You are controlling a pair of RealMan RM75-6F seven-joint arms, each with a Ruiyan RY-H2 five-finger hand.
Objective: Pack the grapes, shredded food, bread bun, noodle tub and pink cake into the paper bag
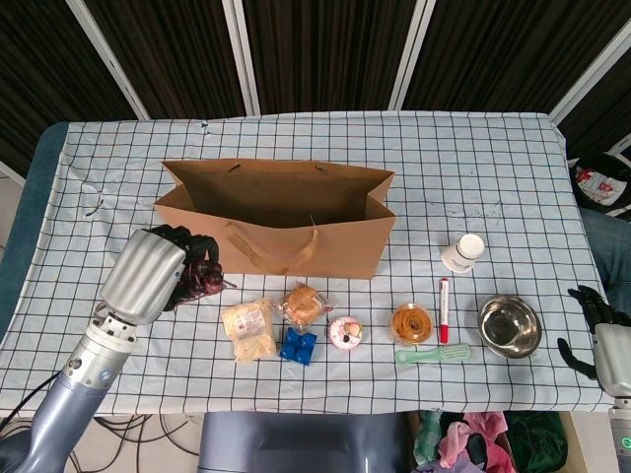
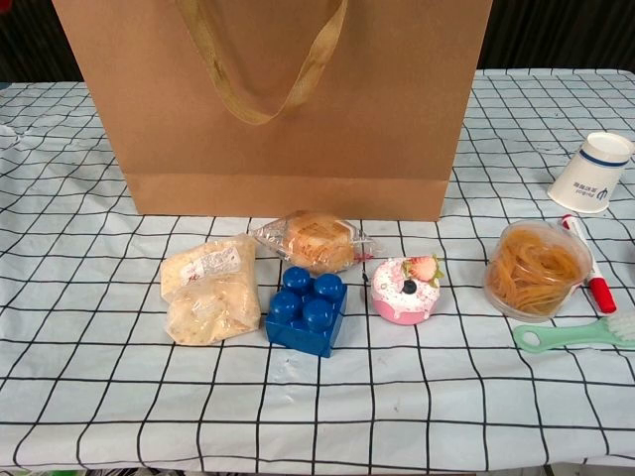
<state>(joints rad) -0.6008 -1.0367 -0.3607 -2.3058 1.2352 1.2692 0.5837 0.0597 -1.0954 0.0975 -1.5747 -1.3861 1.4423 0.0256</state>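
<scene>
— Where are the grapes [image 1: 204,277]?
— Gripped in the left hand [image 1: 150,272], raised beside the paper bag [image 1: 281,212].
— The right hand [image 1: 603,340]?
— Fingers apart, holding nothing, at the table [image 1: 493,177] edge.

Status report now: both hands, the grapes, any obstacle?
Left hand holds grapes, raised beside paper bag. Right hand open at table edge. Bag mouth open, nothing blocking.

Shredded food [image 2: 210,290] left of bread bun [image 2: 316,241], before paper bag [image 2: 288,99].
</scene>
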